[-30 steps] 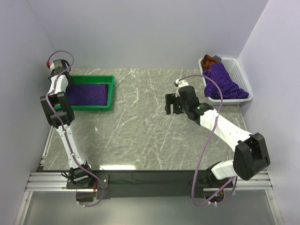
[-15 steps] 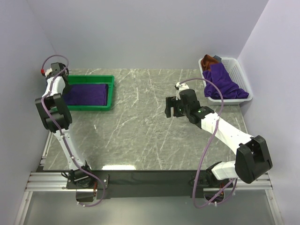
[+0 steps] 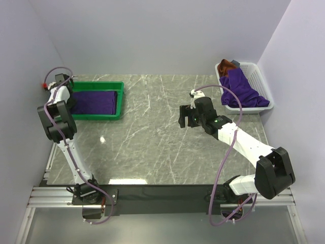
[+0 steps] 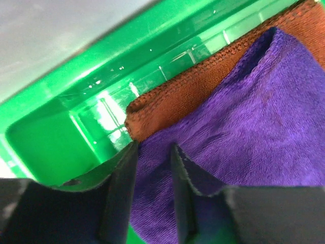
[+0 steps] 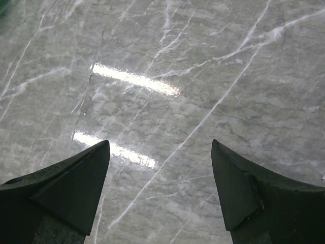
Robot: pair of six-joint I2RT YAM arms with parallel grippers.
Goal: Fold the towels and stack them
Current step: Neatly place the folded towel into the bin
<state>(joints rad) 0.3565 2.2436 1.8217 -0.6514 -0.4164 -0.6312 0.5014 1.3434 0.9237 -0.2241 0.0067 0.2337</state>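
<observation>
A folded purple towel (image 3: 94,101) lies in the green tray (image 3: 96,117) at the back left. In the left wrist view this purple towel (image 4: 254,117) lies on a folded rust-brown towel (image 4: 188,91). My left gripper (image 4: 153,147) hangs over the purple towel's corner near the tray's (image 4: 61,147) left end. Its jaws are narrowly open and the cloth between them looks flat, not pinched. My right gripper (image 3: 184,116) hovers wide open over the bare marble (image 5: 167,61) mid-table with nothing between its fingers (image 5: 81,173). An unfolded purple towel (image 3: 241,91) and a rust-brown towel (image 3: 227,67) fill the white basket (image 3: 256,76).
The white basket stands at the back right corner, with a small grey item (image 3: 236,63) at its far end. Walls close in the table at the back and on both sides. The left arm's elbow (image 3: 56,122) overhangs the table's left edge.
The left wrist has moved toward the front of the table, and its jaws have narrowed. The right arm has barely moved.
</observation>
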